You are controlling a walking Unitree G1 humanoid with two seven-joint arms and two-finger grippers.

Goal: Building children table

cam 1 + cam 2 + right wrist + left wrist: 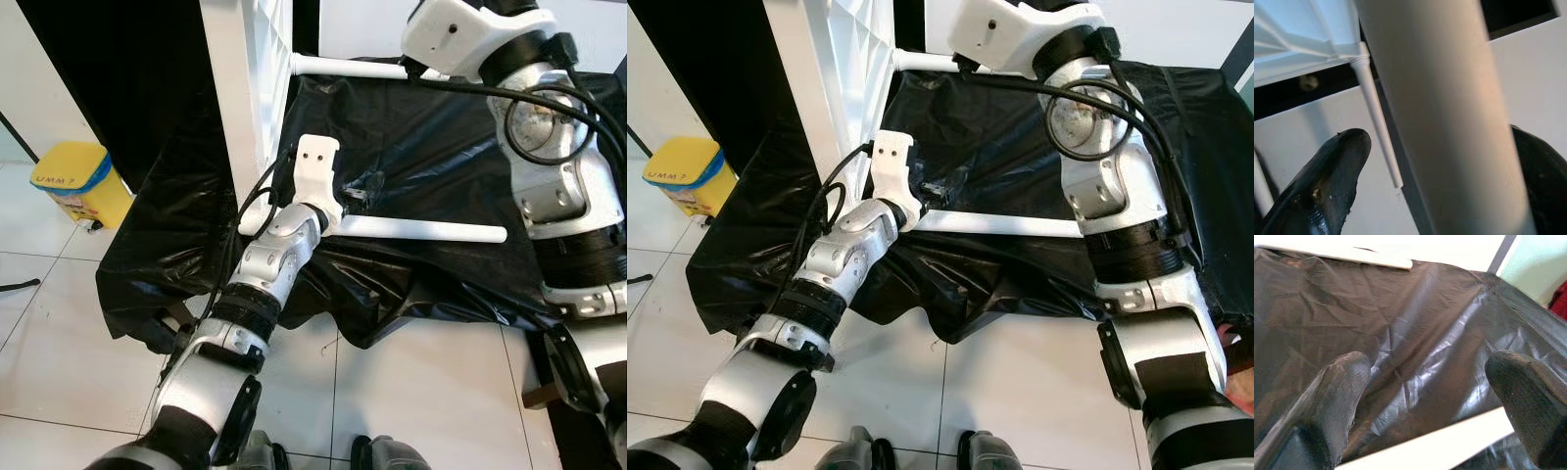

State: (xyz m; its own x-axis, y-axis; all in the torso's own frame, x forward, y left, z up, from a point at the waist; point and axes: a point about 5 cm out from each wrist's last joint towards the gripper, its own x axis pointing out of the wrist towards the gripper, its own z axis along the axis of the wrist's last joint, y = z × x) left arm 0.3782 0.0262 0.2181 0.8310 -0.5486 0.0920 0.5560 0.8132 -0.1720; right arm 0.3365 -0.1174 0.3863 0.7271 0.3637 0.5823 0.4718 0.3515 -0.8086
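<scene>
My left gripper (1425, 396) stands wide over the black sheet (421, 147); my right gripper (1449, 166) is open around a white leg (1444, 122), its ends cut off.

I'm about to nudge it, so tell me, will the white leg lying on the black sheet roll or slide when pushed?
The leg is a smooth round tube, but it is fixed to the white table top, so it would not roll freely if pushed sideways. The sheet looks glossy and crinkled, so the leg may still slide, though the folds could check it. The left gripper is open over it.
</scene>
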